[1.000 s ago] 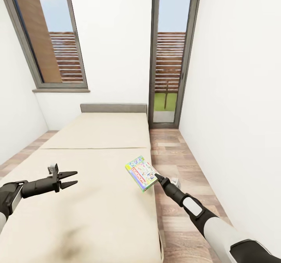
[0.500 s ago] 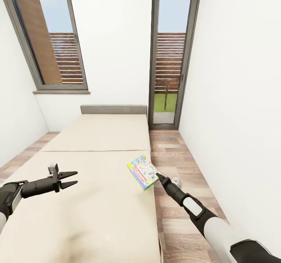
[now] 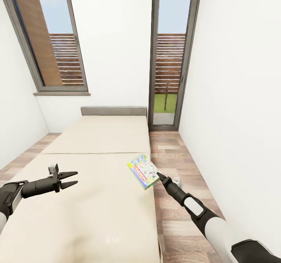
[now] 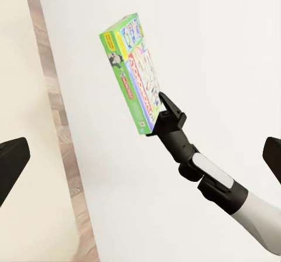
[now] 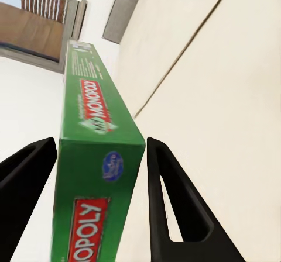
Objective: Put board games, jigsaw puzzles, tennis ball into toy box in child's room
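A green-edged board game (image 3: 143, 171) hangs tilted in the air over the right edge of the bed (image 3: 93, 138), and my right gripper (image 3: 157, 175) is shut on its near end. The right wrist view has the game's green edge (image 5: 97, 151) between the two dark fingers (image 5: 171, 199). From the left wrist view the game (image 4: 133, 69) stands upright on the right gripper (image 4: 164, 114) against the white wall. My left gripper (image 3: 72, 179) is open over the bed's left side, holding nothing. The table and toy box are out of view.
The beige mattress runs back to a low grey headboard (image 3: 113, 109). A narrow strip of wooden floor (image 3: 171, 157) lies between the bed and the white right wall. A glass door (image 3: 169, 59) and a window (image 3: 47, 40) are in the far wall.
The whole view has shifted slightly, so the camera moved. The right gripper still holds the board game, a touch higher and further right. The left arm looks unchanged.
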Motion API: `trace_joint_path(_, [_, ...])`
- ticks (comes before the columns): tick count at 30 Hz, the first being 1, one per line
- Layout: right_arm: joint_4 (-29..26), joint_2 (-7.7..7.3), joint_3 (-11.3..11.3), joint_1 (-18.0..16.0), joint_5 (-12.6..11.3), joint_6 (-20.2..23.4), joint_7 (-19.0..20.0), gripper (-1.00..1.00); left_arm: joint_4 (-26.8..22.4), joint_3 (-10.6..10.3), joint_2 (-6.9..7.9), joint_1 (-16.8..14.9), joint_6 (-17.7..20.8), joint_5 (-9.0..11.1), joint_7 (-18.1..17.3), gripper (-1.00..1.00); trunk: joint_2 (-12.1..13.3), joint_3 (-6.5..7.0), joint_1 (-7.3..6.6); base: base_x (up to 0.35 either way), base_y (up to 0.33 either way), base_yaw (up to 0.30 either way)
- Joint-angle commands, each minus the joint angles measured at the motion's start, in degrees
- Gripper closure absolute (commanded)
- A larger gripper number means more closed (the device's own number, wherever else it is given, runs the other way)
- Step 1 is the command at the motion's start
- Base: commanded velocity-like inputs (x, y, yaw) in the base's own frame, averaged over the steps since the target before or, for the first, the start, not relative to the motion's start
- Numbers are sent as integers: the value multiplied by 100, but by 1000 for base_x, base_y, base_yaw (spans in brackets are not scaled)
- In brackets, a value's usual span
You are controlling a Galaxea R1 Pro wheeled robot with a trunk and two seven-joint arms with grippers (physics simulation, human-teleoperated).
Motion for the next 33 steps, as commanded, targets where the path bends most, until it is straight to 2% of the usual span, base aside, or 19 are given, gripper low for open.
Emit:
trace_joint_path(1, [6,-1,15,-4,-57,35,32,100,-1,10,-1,-1,61,-25,-33,-100,39,13,-23,0,0,0])
trace_joint_path(13, [6,3,10,-4,-48,18,141,100,0,-5,6,-4,52,-31,-30,-100,520,228,-287,0,0,0])
trace_joint_path(33, [6,-33,61,-4,-38,193,155,100,9,8,4,-4,59,-27,209,-100,1322,587,-726,0,0,0])
